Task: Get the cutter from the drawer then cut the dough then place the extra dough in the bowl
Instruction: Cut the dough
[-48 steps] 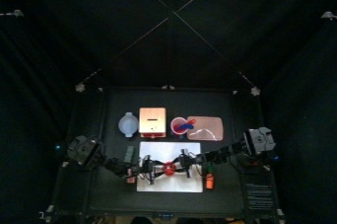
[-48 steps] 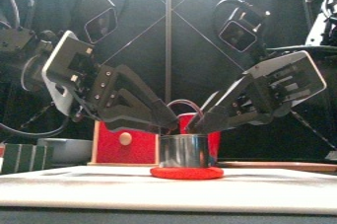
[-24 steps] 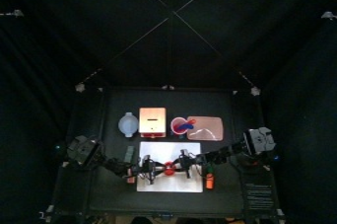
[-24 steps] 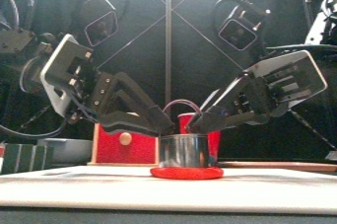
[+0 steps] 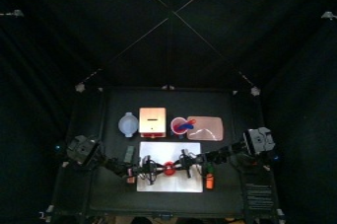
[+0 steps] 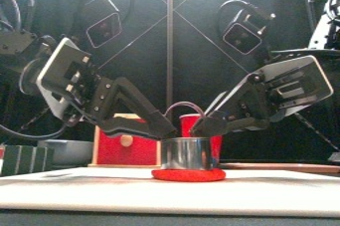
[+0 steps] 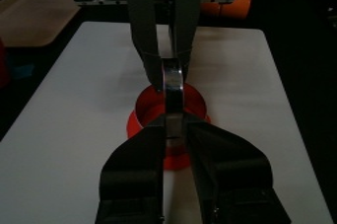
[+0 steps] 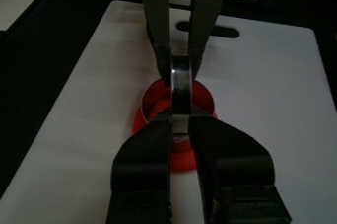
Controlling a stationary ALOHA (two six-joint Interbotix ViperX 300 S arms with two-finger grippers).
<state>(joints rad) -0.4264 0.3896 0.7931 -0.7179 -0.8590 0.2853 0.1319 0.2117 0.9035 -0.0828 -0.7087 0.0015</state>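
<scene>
Read from above with the flat red dough disc (image 6: 188, 174) as the dial's centre, the blue-grey bowl (image 5: 126, 122) sits at 11 o'clock on the black table (image 5: 99, 159). No dough can be made out in it. The pale wooden box with a red drawer front (image 5: 153, 119) stands just beside the bowl, nearer 12. The left tool (image 7: 168, 95) comes in from 9 o'clock, its jaws clenched to a thin gap, apparently pinching the top of the round metal cutter (image 6: 188, 152). The cutter stands upright on the dough, in the middle of the white cutting board (image 5: 171, 184). The right tool (image 8: 176, 80) meets it from 3 o'clock, jaws likewise clenched on the cutter's top. The flat pink tray (image 5: 211, 129) lies at 1 o'clock. By my reading, step 1 is done, since the cutter is out of the drawer. Step 2, the cut, looks to be under way with both tools bearing down. The outer dough rings the cutter's foot, so lifting it off and dropping it in the bowl remains.
</scene>
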